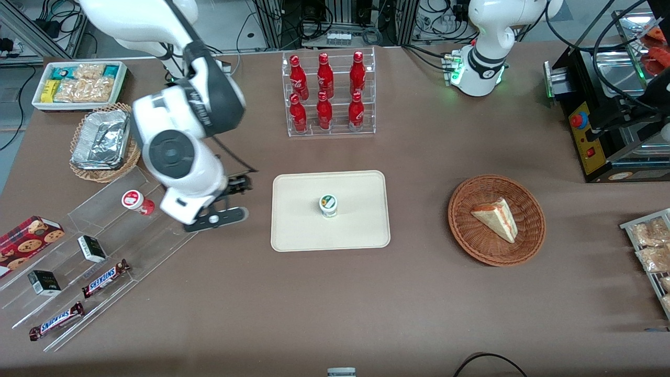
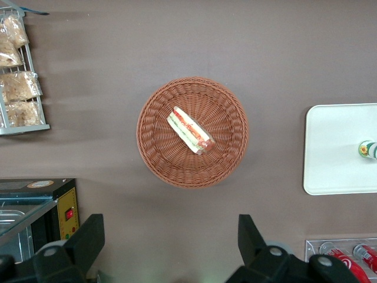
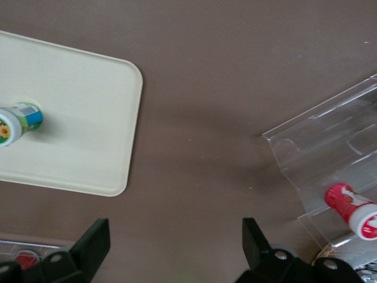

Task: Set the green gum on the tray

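Observation:
The green gum (image 1: 328, 205), a small white bottle with a green-and-white lid, stands upright on the cream tray (image 1: 293, 230), near its middle. It also shows in the right wrist view (image 3: 17, 124) on the tray (image 3: 88, 118), and in the left wrist view (image 2: 368, 150) on the tray (image 2: 330, 147). My gripper (image 1: 233, 201) hangs open and empty over bare table between the tray and the clear stepped stand (image 1: 120, 246). In the right wrist view the gripper (image 3: 175, 244) has its jaws wide apart with only table between them.
A red-lidded bottle (image 1: 137, 201) stands on the clear stand, close to the gripper, with chocolate bars (image 1: 104, 278) and small boxes lower down. A rack of cola bottles (image 1: 328, 94) stands farther from the front camera than the tray. A wicker basket (image 1: 531, 235) with a sandwich lies toward the parked arm's end.

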